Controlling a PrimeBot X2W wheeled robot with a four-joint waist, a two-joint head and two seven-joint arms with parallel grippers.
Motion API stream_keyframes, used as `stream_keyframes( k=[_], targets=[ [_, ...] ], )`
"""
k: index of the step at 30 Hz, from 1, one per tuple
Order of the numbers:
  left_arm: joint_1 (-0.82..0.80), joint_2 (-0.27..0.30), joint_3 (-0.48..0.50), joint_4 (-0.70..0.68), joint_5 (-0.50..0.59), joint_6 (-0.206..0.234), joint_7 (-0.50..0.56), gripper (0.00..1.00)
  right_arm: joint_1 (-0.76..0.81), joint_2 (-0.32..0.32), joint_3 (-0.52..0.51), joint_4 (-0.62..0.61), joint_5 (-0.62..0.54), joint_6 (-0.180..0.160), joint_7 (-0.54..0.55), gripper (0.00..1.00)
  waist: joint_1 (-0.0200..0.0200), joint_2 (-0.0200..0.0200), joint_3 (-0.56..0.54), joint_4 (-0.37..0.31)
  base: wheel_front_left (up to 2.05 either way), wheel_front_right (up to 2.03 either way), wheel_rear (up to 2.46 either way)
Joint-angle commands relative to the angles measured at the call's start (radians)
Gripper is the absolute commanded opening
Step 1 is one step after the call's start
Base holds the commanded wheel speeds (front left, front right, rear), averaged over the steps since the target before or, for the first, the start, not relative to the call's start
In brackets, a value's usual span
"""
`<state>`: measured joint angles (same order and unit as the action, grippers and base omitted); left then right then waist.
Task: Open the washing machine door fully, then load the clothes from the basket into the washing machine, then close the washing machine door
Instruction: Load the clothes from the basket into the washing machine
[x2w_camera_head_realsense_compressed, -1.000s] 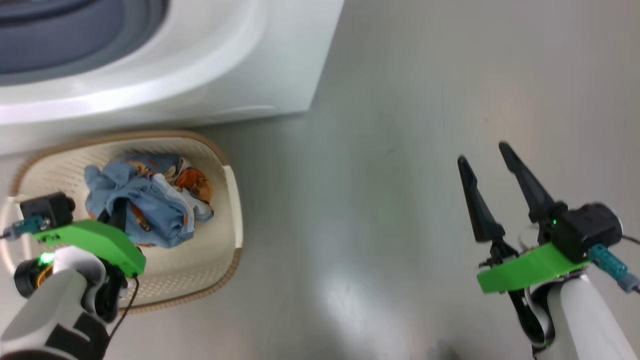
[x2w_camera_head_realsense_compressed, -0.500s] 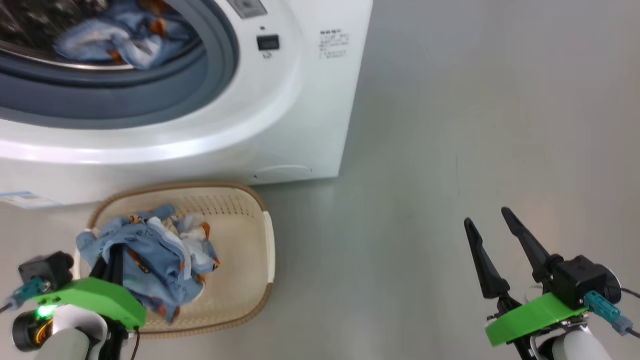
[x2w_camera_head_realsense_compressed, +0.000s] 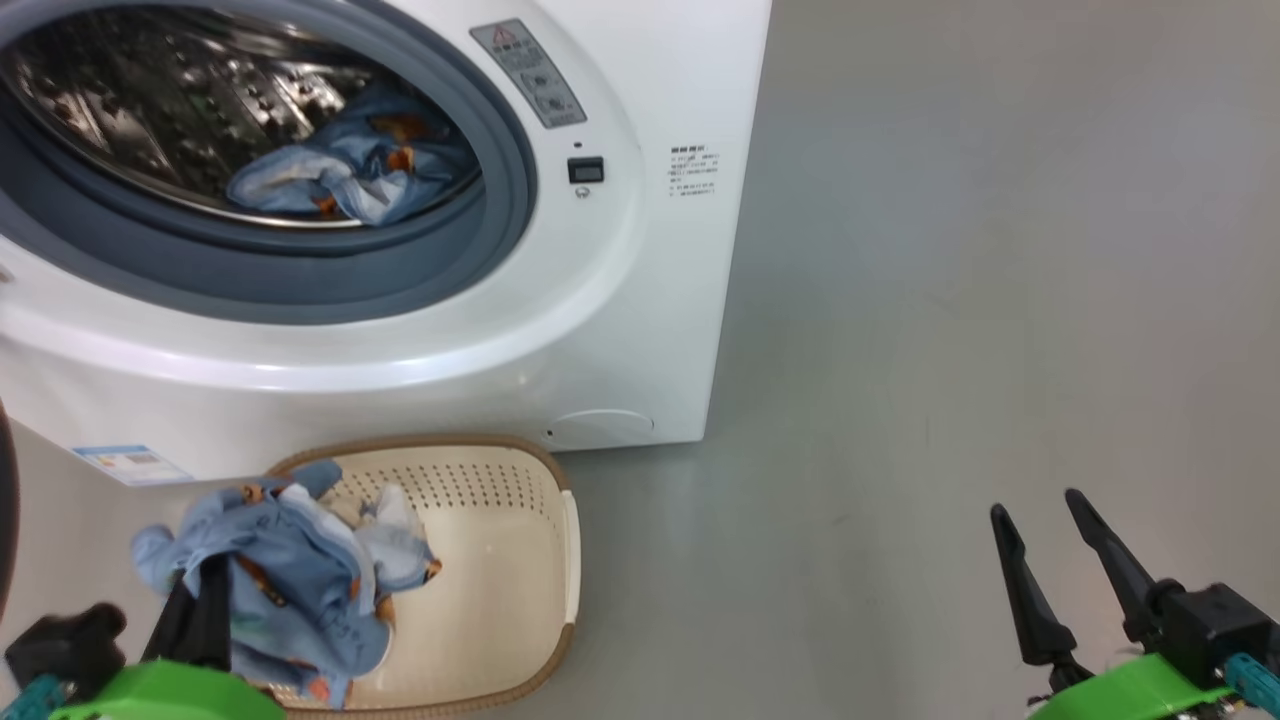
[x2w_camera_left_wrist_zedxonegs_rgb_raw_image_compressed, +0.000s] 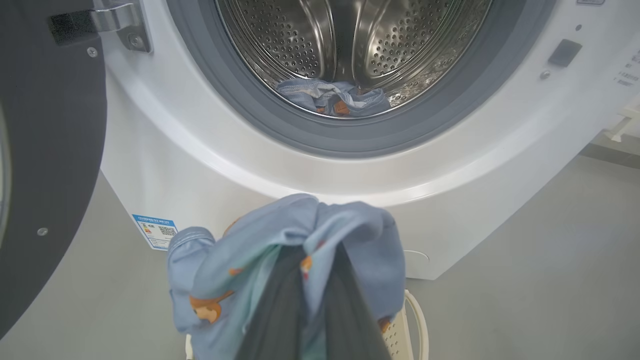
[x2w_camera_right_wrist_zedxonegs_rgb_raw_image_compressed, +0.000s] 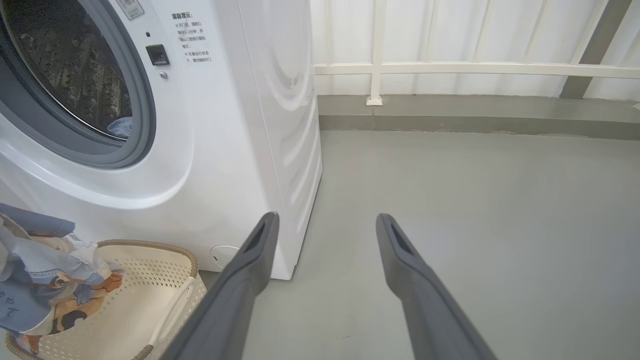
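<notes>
The washing machine (x2w_camera_head_realsense_compressed: 620, 330) stands with its black-rimmed door (x2w_camera_left_wrist_zedxonegs_rgb_raw_image_compressed: 50, 150) swung open to the left. One light blue piece of the clothes (x2w_camera_head_realsense_compressed: 340, 175) lies in the steel drum (x2w_camera_left_wrist_zedxonegs_rgb_raw_image_compressed: 350, 45). My left gripper (x2w_camera_head_realsense_compressed: 195, 600) is shut on another blue printed garment (x2w_camera_head_realsense_compressed: 290, 580), which hangs above the left part of the basket (x2w_camera_head_realsense_compressed: 560, 540). In the left wrist view the garment (x2w_camera_left_wrist_zedxonegs_rgb_raw_image_compressed: 240, 260) drapes over my left gripper (x2w_camera_left_wrist_zedxonegs_rgb_raw_image_compressed: 320, 250), just below the drum opening. My right gripper (x2w_camera_head_realsense_compressed: 1035, 502) stands open over bare floor far to the right, holding nothing (x2w_camera_right_wrist_zedxonegs_rgb_raw_image_compressed: 327, 216).
Grey floor (x2w_camera_head_realsense_compressed: 980, 250) stretches to the right of the machine. A white railing and wall (x2w_camera_right_wrist_zedxonegs_rgb_raw_image_compressed: 450, 70) run behind it. A blue label sticker (x2w_camera_left_wrist_zedxonegs_rgb_raw_image_compressed: 156, 231) sits low on the machine's front. The basket (x2w_camera_right_wrist_zedxonegs_rgb_raw_image_compressed: 185, 260) stands against the machine's base.
The head camera has tilted up, bringing the drum into view. My left gripper has lifted the blue garment up out of the basket. The right gripper stays open.
</notes>
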<state>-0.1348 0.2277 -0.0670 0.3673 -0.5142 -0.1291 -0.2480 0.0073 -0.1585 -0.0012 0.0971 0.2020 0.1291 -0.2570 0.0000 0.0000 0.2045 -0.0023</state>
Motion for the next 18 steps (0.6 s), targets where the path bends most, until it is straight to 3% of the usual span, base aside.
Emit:
stream_keyframes(
  k=[1, 12, 18],
  targets=[
    [0.007, 0.025, 0.047, -0.043, 0.014, -0.002, -0.014, 0.0, 0.015, -0.016, 0.012, -0.027, 0.016, 0.002, -0.005, 1.0, 0.0, 0.0, -0.028, 0.005, 0.0, 0.0, 0.0],
    [0.228, -0.022, 0.174, -0.319, 0.078, -0.002, -0.014, 0.0, 0.082, -0.018, -0.031, -0.048, 0.018, 0.002, -0.005, 1.0, 0.0, 0.0, -0.067, -0.023, 0.0, 0.0, 0.0],
    [0.267, -0.054, 0.193, -0.375, 0.089, -0.002, -0.014, 0.0, 0.094, -0.01, -0.042, -0.059, 0.016, 0.002, -0.005, 1.0, 0.0, 0.0, -0.056, -0.032, 0.0, 0.0, 0.0]
  ],
)
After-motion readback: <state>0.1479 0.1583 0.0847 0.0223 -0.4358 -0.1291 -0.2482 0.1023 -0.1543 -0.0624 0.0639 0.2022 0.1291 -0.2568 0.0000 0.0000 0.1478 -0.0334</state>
